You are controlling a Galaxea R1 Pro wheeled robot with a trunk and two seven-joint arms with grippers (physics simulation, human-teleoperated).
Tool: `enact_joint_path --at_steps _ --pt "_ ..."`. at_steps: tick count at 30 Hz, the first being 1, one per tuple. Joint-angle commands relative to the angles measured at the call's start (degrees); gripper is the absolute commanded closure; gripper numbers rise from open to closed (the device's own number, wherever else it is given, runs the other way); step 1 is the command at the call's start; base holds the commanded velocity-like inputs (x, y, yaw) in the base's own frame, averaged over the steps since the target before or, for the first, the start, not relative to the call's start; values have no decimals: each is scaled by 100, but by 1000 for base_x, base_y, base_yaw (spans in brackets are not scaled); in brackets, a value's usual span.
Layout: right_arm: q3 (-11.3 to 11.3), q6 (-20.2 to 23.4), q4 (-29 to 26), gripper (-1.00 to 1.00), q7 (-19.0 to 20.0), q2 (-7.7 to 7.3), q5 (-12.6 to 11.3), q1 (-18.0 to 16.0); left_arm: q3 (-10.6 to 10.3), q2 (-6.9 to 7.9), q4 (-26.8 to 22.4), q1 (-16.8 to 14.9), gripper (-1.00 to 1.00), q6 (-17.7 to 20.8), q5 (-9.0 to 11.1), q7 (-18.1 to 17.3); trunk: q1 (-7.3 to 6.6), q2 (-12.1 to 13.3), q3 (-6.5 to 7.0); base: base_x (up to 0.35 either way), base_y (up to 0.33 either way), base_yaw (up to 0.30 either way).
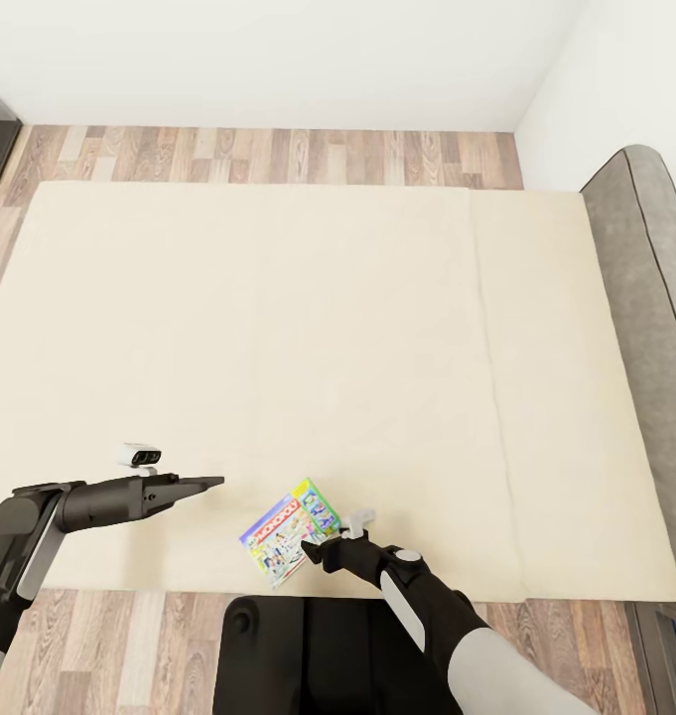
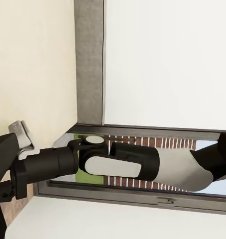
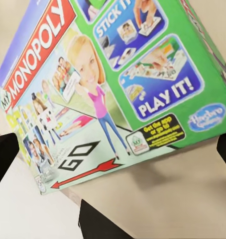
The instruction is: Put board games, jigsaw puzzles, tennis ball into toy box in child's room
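Bed (image 1: 278, 328) with beige cover takes up most of the head view, grey headboard (image 1: 650, 298) along its right edge, wood-plank floor (image 1: 268, 154) past the far edge. Monopoly box (image 1: 290, 531) lies flat on the bed close to the near edge, a bit left of the middle. Right pincer (image 1: 323, 549) sits at the box's near-right corner; right wrist view has the box (image 3: 118, 79) just in front with dark fingertips (image 3: 3, 159) either side, spread wide, gripping nothing. Left pincer (image 1: 213, 482) hovers over the bed left of the box, apart from it; whether it's open or closed, can't tell.
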Motion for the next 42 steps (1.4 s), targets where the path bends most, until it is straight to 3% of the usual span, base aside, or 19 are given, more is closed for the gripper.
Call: enact_joint_path --at_steps 1,42 --pt "4 38 -5 -100 5 0 -50 -2 -1 3 -2 0 -100 61 0 -20 3 -9 -6 0 41 0" --pt "-2 20 -5 -100 5 0 -50 -2 8 29 7 0 -100 59 -1 -20 3 -9 -6 0 12 0"
